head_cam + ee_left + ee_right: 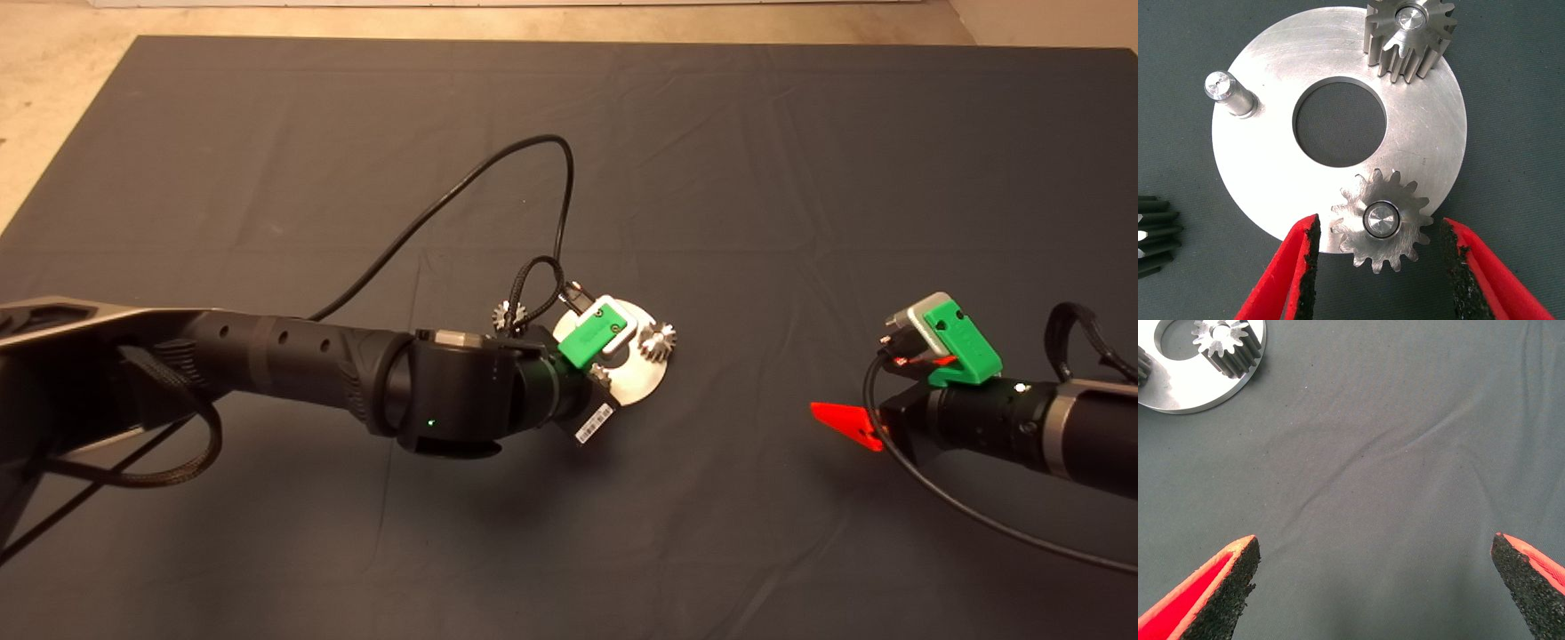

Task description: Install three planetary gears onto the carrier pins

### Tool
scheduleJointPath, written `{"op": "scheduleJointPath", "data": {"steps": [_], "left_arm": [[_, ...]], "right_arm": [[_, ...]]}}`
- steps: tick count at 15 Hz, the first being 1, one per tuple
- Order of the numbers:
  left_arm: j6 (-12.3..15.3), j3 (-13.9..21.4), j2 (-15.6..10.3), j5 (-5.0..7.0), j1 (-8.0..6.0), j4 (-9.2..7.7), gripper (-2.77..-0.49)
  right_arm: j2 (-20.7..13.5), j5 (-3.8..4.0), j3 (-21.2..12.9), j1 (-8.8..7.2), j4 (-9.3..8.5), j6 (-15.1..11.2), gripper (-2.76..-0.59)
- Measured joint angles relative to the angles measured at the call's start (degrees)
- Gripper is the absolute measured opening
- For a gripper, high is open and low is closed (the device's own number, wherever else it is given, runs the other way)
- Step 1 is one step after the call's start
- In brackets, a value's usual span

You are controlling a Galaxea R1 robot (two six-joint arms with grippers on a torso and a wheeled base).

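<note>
The silver carrier disc (1265, 160) lies mid-mat; it also shows in the head view (637, 384). One gear (1408, 33) sits on a pin at the disc's right side. A second gear (1381, 220) sits on the pin nearest my left gripper (1381, 273), which is open with a pad on each side of that gear, not touching it. The third pin (1228, 93) is bare. A third gear (1151, 233) lies on the mat beside the disc, also in the head view (508, 314). My right gripper (1375, 587) is open and empty over bare mat to the disc's right.
A black cable (498, 178) loops over the mat behind the disc. The right arm (1022, 418) comes in from the right edge. The mat's far edge borders pale floor (71, 62).
</note>
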State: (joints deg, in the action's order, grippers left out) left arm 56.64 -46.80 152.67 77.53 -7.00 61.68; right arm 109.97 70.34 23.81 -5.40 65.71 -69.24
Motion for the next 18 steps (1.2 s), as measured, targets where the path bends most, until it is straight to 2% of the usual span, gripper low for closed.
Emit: {"op": "scheduleJointPath", "data": {"steps": [5, 8, 9, 11, 12, 15, 17, 18], "left_arm": [[-0.01, 0.08, -0.17, 0.09, -0.02, 0.0, -1.86], [0.0, 1.89, -0.16, 0.35, -0.04, -0.04, -1.65], [0.0, 2.01, -0.17, 0.5, -0.05, -0.02, -1.65], [0.0, 3.73, -1.17, 1.76, -0.05, -0.02, -1.65], [0.0, 4.91, -2.01, 2.15, -0.16, -0.17, -1.56], [-0.02, 5.33, -5.48, 3.04, -2.24, -0.66, -1.5], [-0.13, 5.33, -7.97, 3.08, -3.83, -1.27, -1.5], [-0.27, 5.32, -8.85, 3.06, -4.07, -1.32, -1.5]], "right_arm": [[0.0, 0.0, 0.0, 0.0, 0.0, 0.0, -0.76], [0.0, 0.0, 0.0, 0.0, 0.01, 0.0, -0.76], [0.01, -0.02, 0.0, 0.0, 0.0, 0.0, -0.76], [0.04, 0.0, 0.0, 0.0, 0.0, 0.0, -0.76], [0.04, -0.02, 0.0, 0.0, 0.02, 0.0, -0.76], [0.06, 0.03, 0.0, 0.0, 0.0, 0.0, -0.76], [0.22, 0.02, 0.0, 0.0, 0.02, 0.0, -0.76], [0.34, 0.0, 0.0, 0.0, 0.0, 0.0, -0.76]]}}
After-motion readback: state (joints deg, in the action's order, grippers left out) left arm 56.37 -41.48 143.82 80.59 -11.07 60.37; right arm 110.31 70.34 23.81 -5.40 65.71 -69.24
